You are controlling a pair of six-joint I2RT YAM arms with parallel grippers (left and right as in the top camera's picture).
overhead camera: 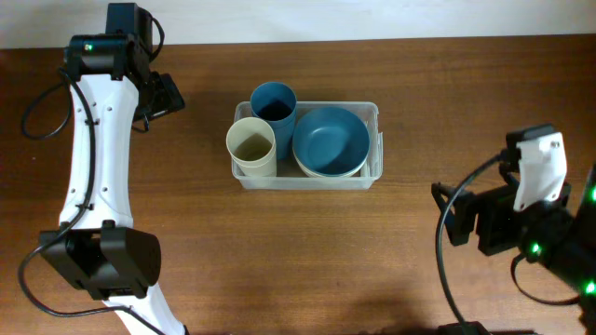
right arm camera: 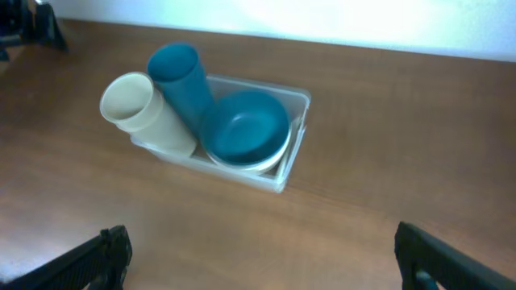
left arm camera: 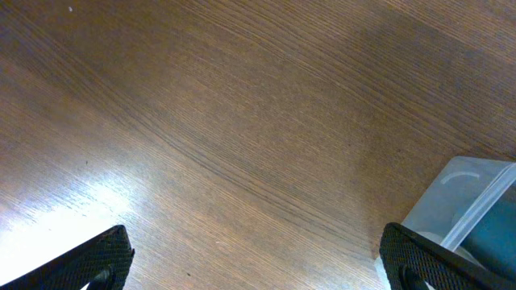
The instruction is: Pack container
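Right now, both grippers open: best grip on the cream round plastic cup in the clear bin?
Pinch the rim of the cream round plastic cup from above, one finger inside its open mouth, on the side facing the left gripper. The tall blue plastic cup and blue round bowl crowd its other sides; that wall looks free.

You can read no text, label, brand, number or sign in any of the three views.
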